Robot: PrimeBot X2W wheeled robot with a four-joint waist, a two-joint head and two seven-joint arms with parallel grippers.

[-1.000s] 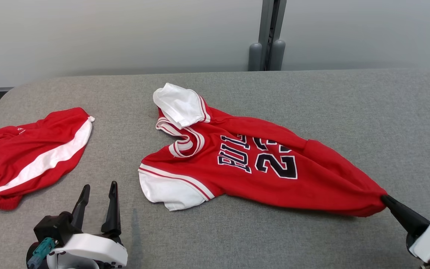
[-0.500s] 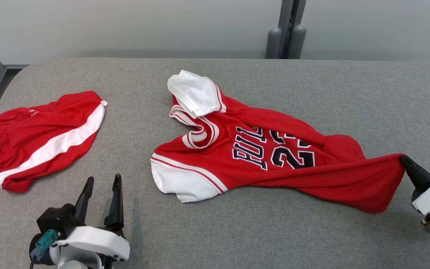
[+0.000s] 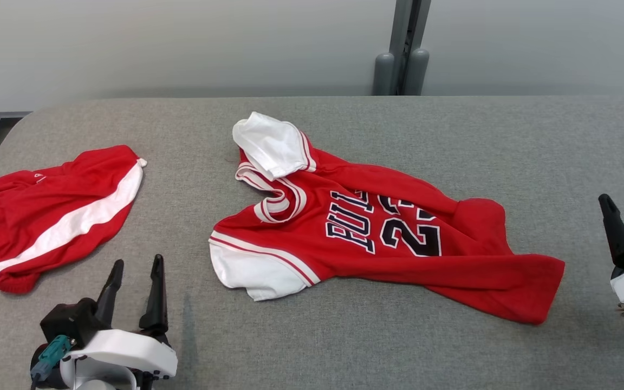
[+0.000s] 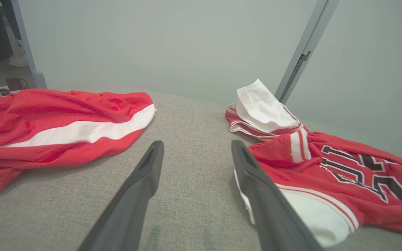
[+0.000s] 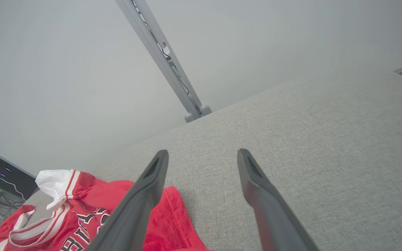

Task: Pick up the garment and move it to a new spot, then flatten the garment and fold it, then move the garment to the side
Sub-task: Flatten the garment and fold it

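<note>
Jersey lies crumpled mid-tabletop, hem toward the right edge, nothing touching it. Right pincer released and empty near the hem; left pincer likewise at the front edge. Likely laid down for flattening. Shorts at left edge.

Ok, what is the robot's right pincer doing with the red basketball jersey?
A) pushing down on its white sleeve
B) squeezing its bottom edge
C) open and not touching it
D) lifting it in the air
C: the right pincer stands open off to the side of the red jersey, with bare grey table between them.
</note>
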